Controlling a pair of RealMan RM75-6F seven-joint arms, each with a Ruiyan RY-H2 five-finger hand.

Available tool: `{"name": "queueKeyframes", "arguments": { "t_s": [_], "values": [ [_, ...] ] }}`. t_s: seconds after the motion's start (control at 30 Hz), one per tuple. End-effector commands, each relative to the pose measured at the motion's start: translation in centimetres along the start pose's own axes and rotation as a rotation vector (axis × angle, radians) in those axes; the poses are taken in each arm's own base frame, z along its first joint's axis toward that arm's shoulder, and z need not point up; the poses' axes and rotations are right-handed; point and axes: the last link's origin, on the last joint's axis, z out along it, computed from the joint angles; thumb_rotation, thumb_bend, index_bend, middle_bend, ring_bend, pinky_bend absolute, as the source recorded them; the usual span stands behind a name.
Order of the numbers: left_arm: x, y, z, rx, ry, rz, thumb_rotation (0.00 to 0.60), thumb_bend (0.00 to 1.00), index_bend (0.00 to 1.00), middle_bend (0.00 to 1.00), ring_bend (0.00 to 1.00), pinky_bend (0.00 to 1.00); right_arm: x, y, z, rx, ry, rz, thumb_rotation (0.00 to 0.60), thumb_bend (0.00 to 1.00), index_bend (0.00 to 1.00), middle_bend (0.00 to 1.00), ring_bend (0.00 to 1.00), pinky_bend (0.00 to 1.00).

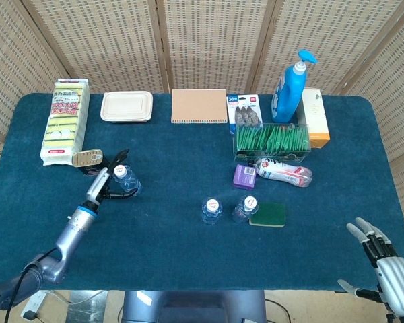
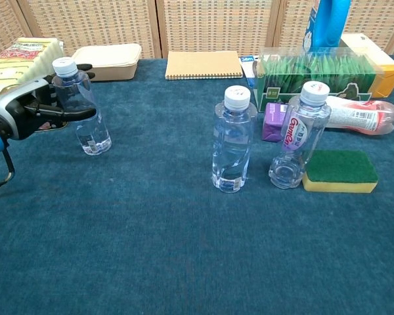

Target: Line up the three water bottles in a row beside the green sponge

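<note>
While its forearm slants up from the near-left edge of the desk point(image 1: 188, 269), the left hand point(image 2: 27, 110) reaches the far-left water bottle point(image 2: 81, 106) from the side, with dark fingers point(image 2: 67, 115) curled round the front of its clear body and another finger showing past the cap behind it. From the chest view the fingers lie against the plastic, but whether they truly clasp it or only cup it cannot be told; from the head view the hand point(image 1: 102, 184) is small and its thumb shows in front of the bottle point(image 1: 126, 179). That bottle stands upright, well to the left of the green sponge point(image 2: 339, 170).

Touching the sponge's left end stands the labelled bottle point(image 2: 300, 134), tilted slightly toward the sponge, and just left of that one stands the middle bottle point(image 2: 232, 139), upright. Behind the sponge lie a purple box point(image 2: 273, 121) and a red-and-white bottle point(image 2: 364, 117), both partly hidden by the labelled bottle.

Far to the sponge's right, at the desk's near corner, the right hand point(image 1: 388, 268) rests with fingers released and spread, grasping nothing; its lower part is cut off by the frame edge, and the chest view does not show it. A gold tin point(image 1: 87, 158) sits just behind the left hand.
</note>
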Motion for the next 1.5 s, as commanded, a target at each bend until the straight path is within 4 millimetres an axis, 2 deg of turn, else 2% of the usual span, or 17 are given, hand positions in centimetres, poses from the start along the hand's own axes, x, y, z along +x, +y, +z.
{"name": "queueKeyframes", "arguments": {
  "t_s": [0.03,0.07,0.2,0.33,0.5,0.67,0.87,1.13,1.27,1.5],
  "values": [
    [-0.4,-0.2,0.2,-0.001,-0.004,0.009,0.600,0.32,0.03,0.09,0.05,0.24,0.1,0.0,0.0,0.001,0.002,0.004,0.600,0.00,0.09,0.00,0.00,0.00],
    [-0.5,-0.2,0.1,-0.004,-0.001,0.014,0.600,0.34,0.06,0.13,0.08,0.27,0.1,0.0,0.0,0.001,0.003,0.005,0.600,0.00,0.09,0.00,0.00,0.00],
    [-0.7,-0.6,-0.1,0.000,0.003,0.036,0.600,0.39,0.32,0.33,0.24,0.43,0.2,0.1,-0.1,0.001,0.003,0.010,0.600,0.00,0.09,0.00,0.00,0.00],
    [-0.8,-0.5,-0.4,-0.012,0.009,0.047,0.600,0.40,0.47,0.40,0.29,0.47,0.2,0.1,0.0,0.003,0.000,0.013,0.600,0.00,0.09,0.00,0.00,0.00],
    [-1.1,0.3,-0.9,-0.056,-0.012,0.044,0.600,0.40,0.49,0.41,0.29,0.48,0.2,0.0,-0.1,0.007,-0.002,0.015,0.600,0.00,0.09,0.00,0.00,0.00],
    [-2.9,1.7,-1.9,-0.126,-0.083,0.048,0.600,0.40,0.49,0.41,0.29,0.48,0.2,-0.1,-0.1,0.008,-0.004,0.015,0.600,0.00,0.09,0.00,0.00,0.00],
    [-7.3,2.5,-2.7,-0.170,-0.193,0.050,0.600,0.39,0.49,0.41,0.29,0.48,0.0,-0.2,-0.1,0.011,-0.012,0.013,0.600,0.00,0.09,0.00,0.00,0.00],
    [-13.3,3.1,-1.7,-0.177,-0.287,0.074,0.600,0.39,0.49,0.41,0.29,0.48,0.2,0.0,-0.1,0.007,-0.008,0.017,0.600,0.00,0.09,0.00,0.00,0.00],
    [-14.1,3.3,-1.3,-0.186,-0.283,0.082,0.600,0.39,0.49,0.41,0.29,0.48,0.3,0.1,-0.1,0.005,-0.006,0.022,0.600,0.00,0.09,0.00,0.00,0.00],
    [-14.0,3.4,-0.9,-0.199,-0.254,0.095,0.600,0.39,0.49,0.42,0.29,0.47,0.4,0.3,0.0,0.002,-0.006,0.026,0.600,0.00,0.08,0.00,0.00,0.00]
  ]
}}
